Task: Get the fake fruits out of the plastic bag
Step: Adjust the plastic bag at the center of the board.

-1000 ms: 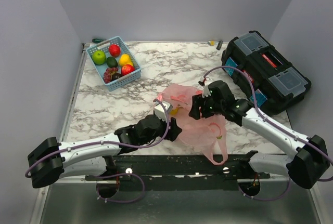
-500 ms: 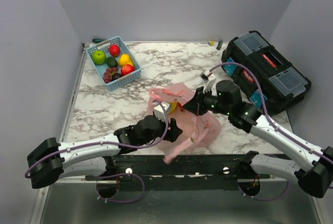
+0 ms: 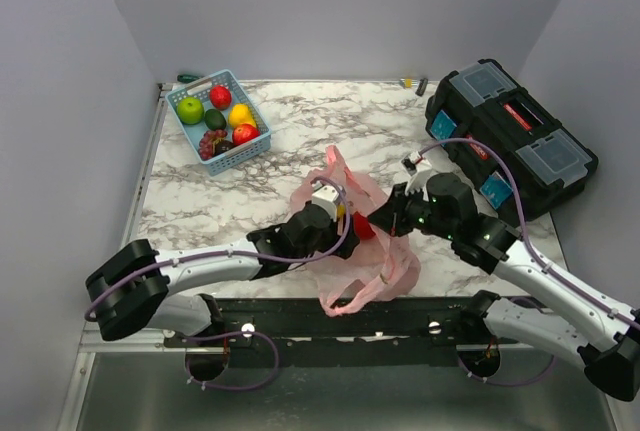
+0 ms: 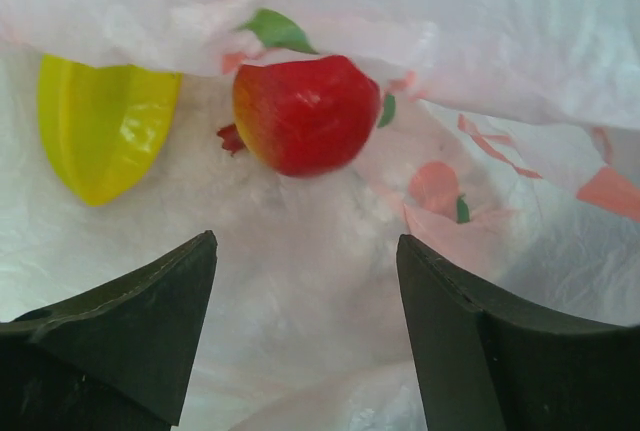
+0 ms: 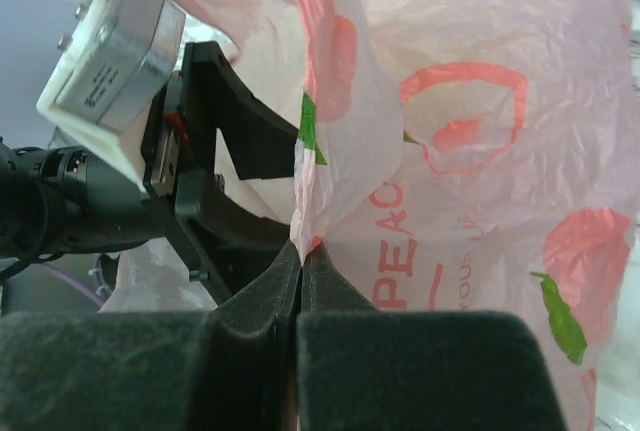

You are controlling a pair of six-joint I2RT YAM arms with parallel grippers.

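Pink bag printed "PEAC" in red, right hand clenched on its film, left hand released, facing apple, yellow fruit

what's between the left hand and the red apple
Nothing visible. The open left hand is inside the plastic bag, with the red apple straight ahead; a fold of film only drapes over its top. The yellow fruit lies off to one side. The right hand pinches the bag's edge.
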